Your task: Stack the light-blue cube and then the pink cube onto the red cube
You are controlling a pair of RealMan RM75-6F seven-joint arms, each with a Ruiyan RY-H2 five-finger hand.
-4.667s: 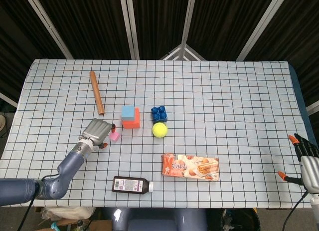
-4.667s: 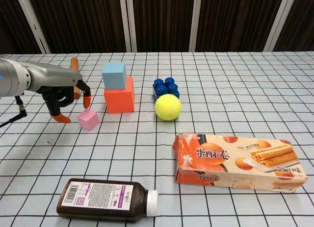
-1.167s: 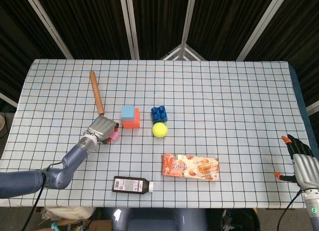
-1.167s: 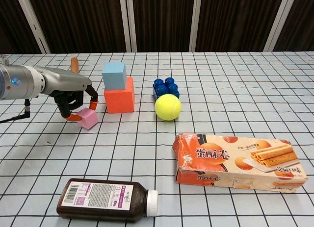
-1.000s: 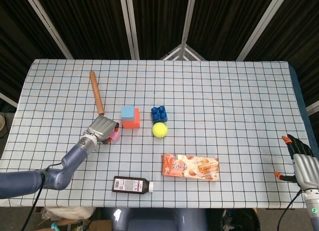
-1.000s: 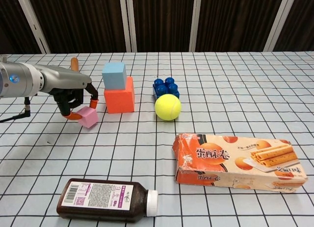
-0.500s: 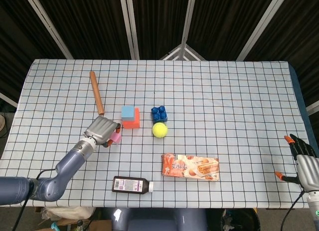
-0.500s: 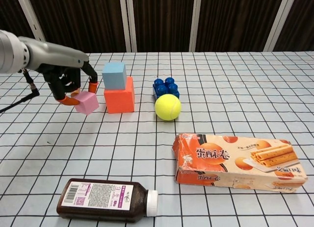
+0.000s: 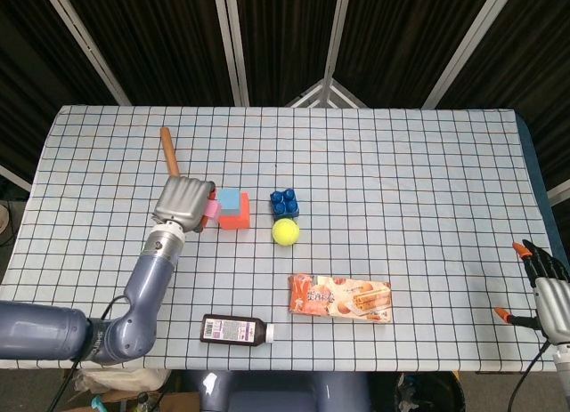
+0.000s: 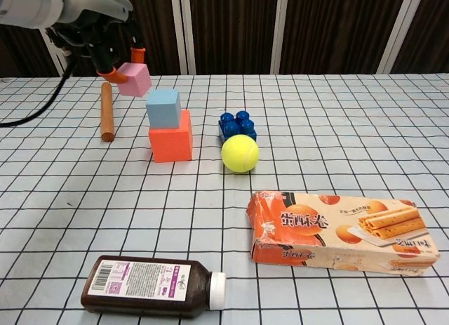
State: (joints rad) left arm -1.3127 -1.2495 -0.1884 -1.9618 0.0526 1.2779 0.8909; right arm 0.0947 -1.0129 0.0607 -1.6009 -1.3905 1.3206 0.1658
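Observation:
The light-blue cube [image 10: 163, 107] [image 9: 230, 199] sits on the red cube [image 10: 171, 140] [image 9: 235, 218] left of the table's middle. My left hand [image 10: 105, 37] [image 9: 184, 201] holds the pink cube [image 10: 135, 79] [image 9: 212, 207] in the air, up and to the left of the light-blue cube and clear of it. In the head view the hand hides most of the pink cube. At the table's right front corner my right hand [image 9: 549, 296] hangs with fingers spread and nothing in it; the chest view does not show it.
A blue studded brick [image 10: 236, 123] and a yellow-green tennis ball [image 10: 240, 154] lie right of the stack. A brown stick [image 10: 106, 111] lies to its left. A biscuit box [image 10: 342, 230] and a dark bottle [image 10: 149, 286] lie nearer the front edge.
My left hand closed on the pink cube on the table, then lifted it well up and toward the stack. The right hand has barely shifted.

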